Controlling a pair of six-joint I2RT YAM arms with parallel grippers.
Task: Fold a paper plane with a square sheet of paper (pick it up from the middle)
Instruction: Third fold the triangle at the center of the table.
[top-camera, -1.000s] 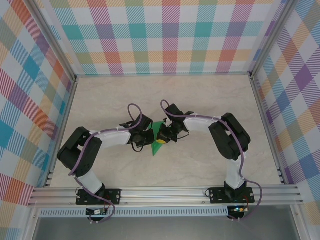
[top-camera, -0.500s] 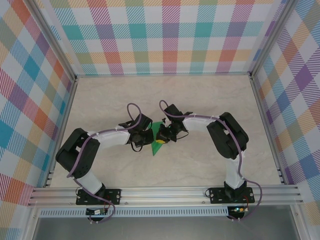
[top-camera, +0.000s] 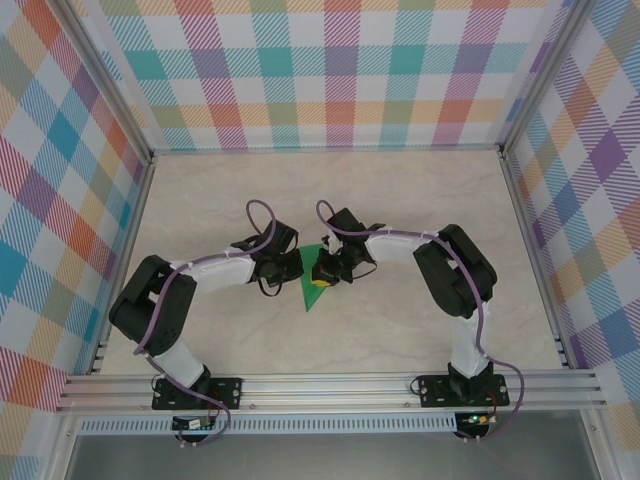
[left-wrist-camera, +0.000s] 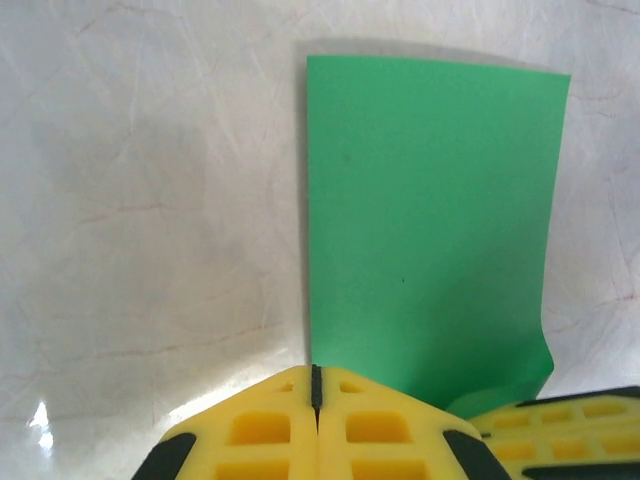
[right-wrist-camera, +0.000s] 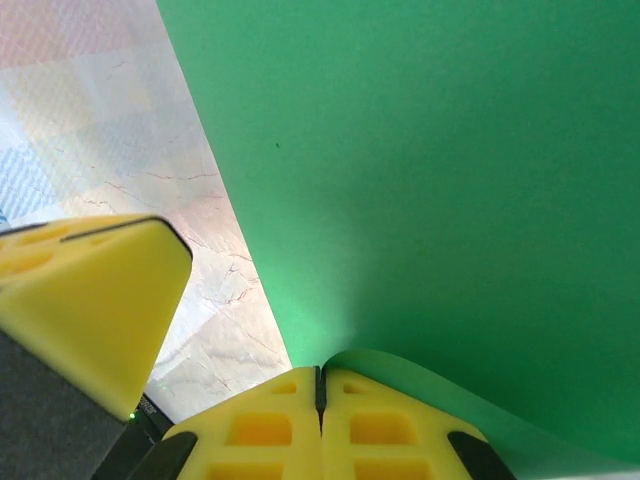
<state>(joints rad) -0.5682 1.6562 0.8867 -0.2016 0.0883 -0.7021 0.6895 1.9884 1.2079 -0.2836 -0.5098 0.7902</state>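
The green sheet of paper (top-camera: 309, 292) lies folded mid-table, narrowing to a point toward the near edge. In the left wrist view it (left-wrist-camera: 430, 220) is a flat green panel just beyond my left gripper (left-wrist-camera: 316, 372), whose yellow jaws are shut at the panel's near left edge. From above, the left gripper (top-camera: 297, 267) sits at the paper's left side. My right gripper (top-camera: 320, 280) rests on the paper, shut. In its own view (right-wrist-camera: 320, 372) a curled green flap rises at the right fingertip, with green paper (right-wrist-camera: 450, 180) beyond. Whether either pinches the paper is unclear.
The pale marble tabletop (top-camera: 420, 200) stretches around the arms, walled by checked panels on three sides. An aluminium rail (top-camera: 330, 385) runs along the near edge. The left gripper's yellow fingers (right-wrist-camera: 80, 290) sit close beside the right gripper.
My left gripper has drawn back up and to the left, uncovering more of the green paper. The right gripper has stayed on the paper.
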